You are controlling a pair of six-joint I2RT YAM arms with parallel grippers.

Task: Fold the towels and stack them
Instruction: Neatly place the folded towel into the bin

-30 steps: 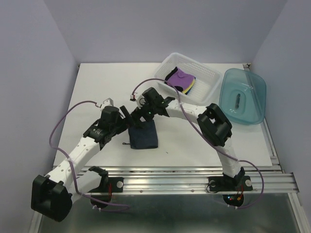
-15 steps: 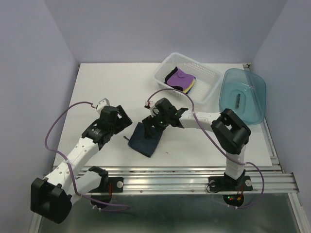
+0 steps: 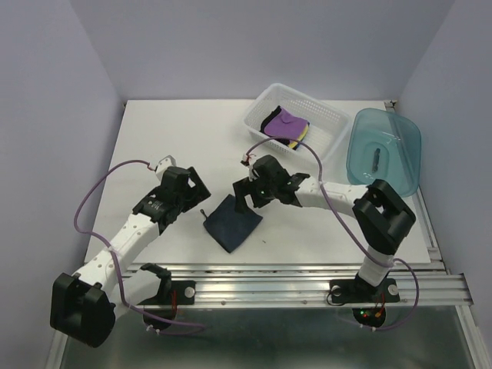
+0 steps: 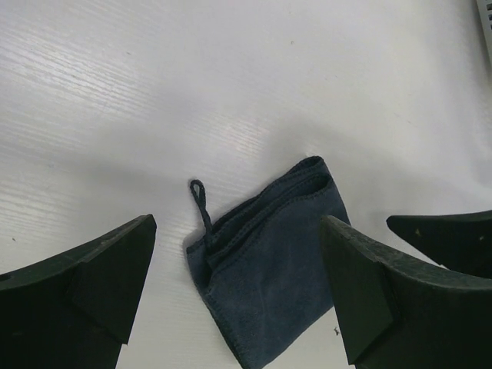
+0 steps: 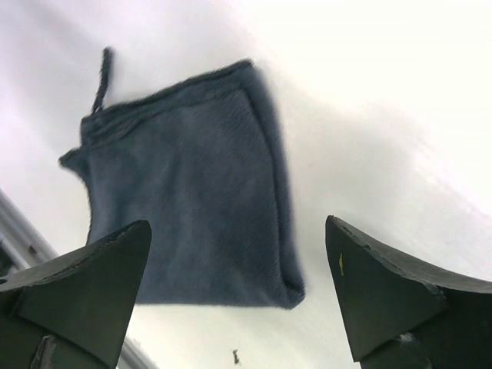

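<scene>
A dark slate blue towel lies folded flat on the white table, turned like a diamond, its hanging loop sticking out at the left corner. My left gripper hovers open just left of it, with the towel showing between its fingers. My right gripper hangs open just above the towel's far right edge, looking down on the towel. Neither gripper touches the cloth. In the white slotted basket at the back lie more towels: a purple one on top, with a yellow one under it.
A translucent teal bin stands right of the basket with a small dark object inside. An aluminium rail runs along the table's near edge. Purple walls close in the left, the right and the back.
The left gripper has barely moved, and the right one has shifted slightly to the right. The towel has turned to lie diagonally, slightly nearer the front edge.
</scene>
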